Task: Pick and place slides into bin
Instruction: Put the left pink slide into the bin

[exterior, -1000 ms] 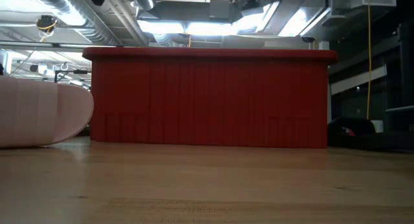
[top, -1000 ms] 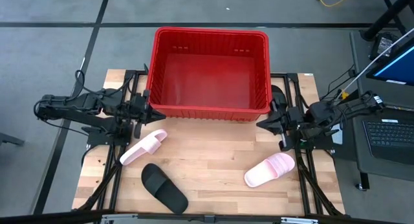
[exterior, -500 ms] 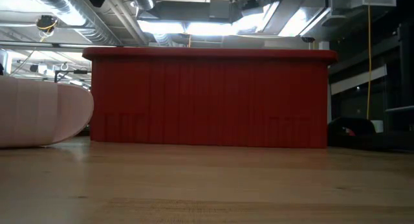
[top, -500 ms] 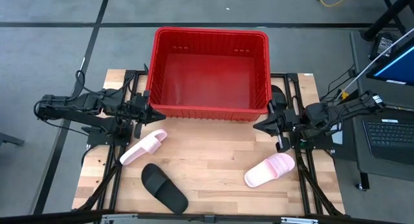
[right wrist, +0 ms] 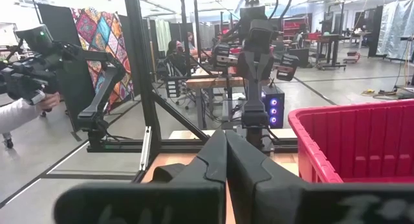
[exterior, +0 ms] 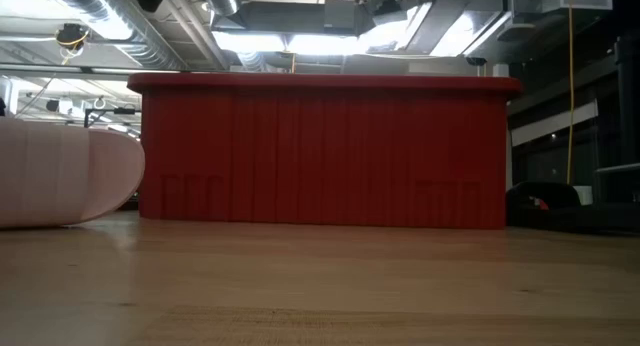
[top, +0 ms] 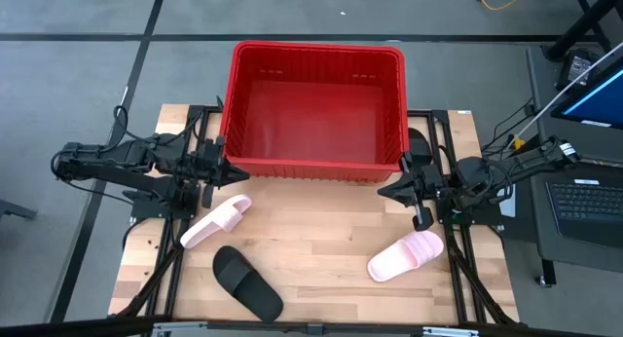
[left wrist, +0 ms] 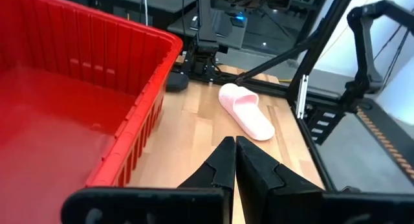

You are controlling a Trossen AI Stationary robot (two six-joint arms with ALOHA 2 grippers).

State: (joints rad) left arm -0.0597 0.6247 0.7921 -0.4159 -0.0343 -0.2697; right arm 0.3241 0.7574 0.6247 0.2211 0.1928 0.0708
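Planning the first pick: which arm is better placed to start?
Either could. The left gripper is held high behind the pale pink slide on its side; the right gripper is held high behind the other pink slide. Left looks slightly closer. The red bin is empty.

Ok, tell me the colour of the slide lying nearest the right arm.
Pale pink, clearest in the high view.

A light wooden table (top: 311, 249) stands on a grey floor (top: 88, 74) crossed by dark lines. Overhead run silver ducts (exterior: 120, 26) and bright ceiling lights (exterior: 290, 31). Beyond hang a patterned cloth (right wrist: 100, 39) and black metal frames (right wrist: 139, 75); a laptop (top: 589, 201) sits alongside.
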